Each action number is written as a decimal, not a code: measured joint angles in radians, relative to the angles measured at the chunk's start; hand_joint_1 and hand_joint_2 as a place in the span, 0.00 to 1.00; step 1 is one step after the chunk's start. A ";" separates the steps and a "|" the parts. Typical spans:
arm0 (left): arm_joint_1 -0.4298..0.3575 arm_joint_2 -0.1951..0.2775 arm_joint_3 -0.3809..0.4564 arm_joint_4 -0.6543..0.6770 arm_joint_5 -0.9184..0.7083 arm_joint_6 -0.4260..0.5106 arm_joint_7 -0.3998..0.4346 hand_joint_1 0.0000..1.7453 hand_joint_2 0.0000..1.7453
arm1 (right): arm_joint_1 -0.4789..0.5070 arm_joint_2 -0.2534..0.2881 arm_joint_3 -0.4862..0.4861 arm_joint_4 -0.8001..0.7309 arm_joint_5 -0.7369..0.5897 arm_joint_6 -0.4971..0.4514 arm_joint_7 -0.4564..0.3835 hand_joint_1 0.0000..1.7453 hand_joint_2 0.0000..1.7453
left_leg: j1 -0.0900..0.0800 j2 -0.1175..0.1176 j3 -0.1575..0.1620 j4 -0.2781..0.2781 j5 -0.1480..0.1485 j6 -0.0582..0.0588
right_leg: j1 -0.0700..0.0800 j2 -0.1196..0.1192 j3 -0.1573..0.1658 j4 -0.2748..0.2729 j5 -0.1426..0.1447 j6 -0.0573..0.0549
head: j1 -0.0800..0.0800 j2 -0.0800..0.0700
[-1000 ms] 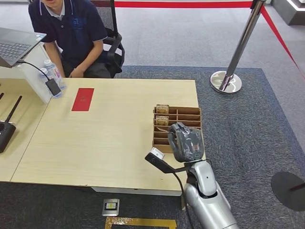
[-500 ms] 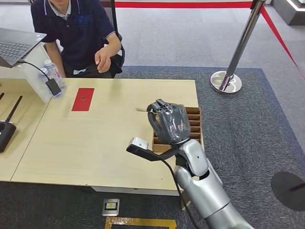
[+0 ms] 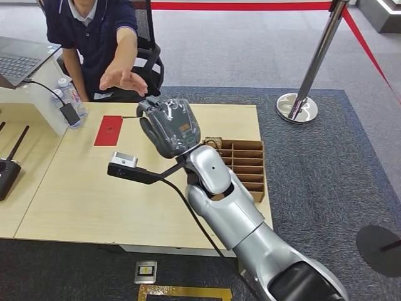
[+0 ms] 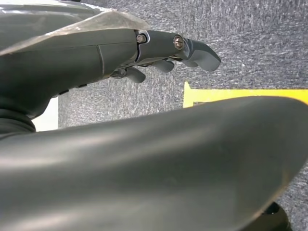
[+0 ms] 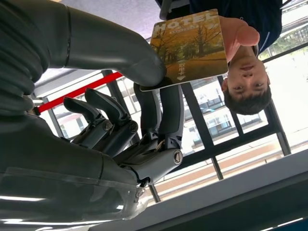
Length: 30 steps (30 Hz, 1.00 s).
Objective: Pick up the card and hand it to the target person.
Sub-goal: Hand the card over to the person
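Above the pale wooden table [image 3: 141, 188], near its far edge, I am holding my right hand [image 3: 165, 125] stretched out toward the seated person in the dark blue polo shirt [image 3: 99, 37]; my thumb and fingers [image 5: 160, 110] are pinching the hotel card printed with yellow autumn trees [image 5: 187, 48], which is sticking out past my fingertips, and the person's open hand [image 3: 122, 79] is reaching just beside it; their thumb [image 5: 237, 33] is lying at the card's far edge, though I cannot tell whether it is touching. Behind my arm the brown wooden slotted card holder [image 3: 245, 166] is sitting near the table's right edge; a red envelope [image 3: 108, 130] is lying flat near the person. My left hand [image 4: 160, 53] is hanging over grey carpet, fingers loosely extended and gripping nothing.
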 joint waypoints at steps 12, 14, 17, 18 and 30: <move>-0.001 -0.004 0.000 0.001 -0.001 0.002 -0.005 0.00 0.00 | -0.039 0.037 0.031 0.100 -0.029 -0.001 0.013 1.00 1.00 | 0.000 0.000 0.000 0.000 0.000 0.000 | 0.000 0.000 0.000 0.000 0.000 0.000 | 0.000 0.000; -0.001 -0.005 0.000 0.001 -0.002 0.002 -0.005 0.00 0.00 | -0.043 0.037 0.032 0.112 -0.031 -0.004 0.013 1.00 1.00 | 0.000 0.000 0.000 0.000 0.000 0.000 | 0.000 0.000 0.000 0.000 0.000 0.000 | 0.000 0.000; -0.003 -0.007 0.000 0.001 -0.004 0.001 -0.004 0.00 0.00 | -0.051 0.038 0.032 0.130 -0.031 -0.011 0.013 1.00 1.00 | 0.000 0.000 0.000 0.000 0.000 0.000 | 0.000 0.000 0.000 0.000 0.000 0.000 | 0.000 0.000; -0.004 -0.007 0.000 0.001 -0.004 0.001 -0.003 0.00 0.00 | -0.053 0.038 0.032 0.135 -0.031 -0.014 0.013 1.00 1.00 | 0.000 0.000 0.000 0.000 0.000 0.000 | 0.000 0.000 0.000 0.000 0.000 0.000 | 0.000 0.000; -0.019 -0.008 0.000 0.001 -0.012 0.001 -0.001 0.00 0.00 | -0.064 0.039 0.032 0.180 -0.035 -0.032 0.012 0.64 1.00 | 0.000 0.000 0.000 0.000 0.000 0.000 | 0.000 0.000 0.000 0.000 0.000 0.000 | 0.000 0.000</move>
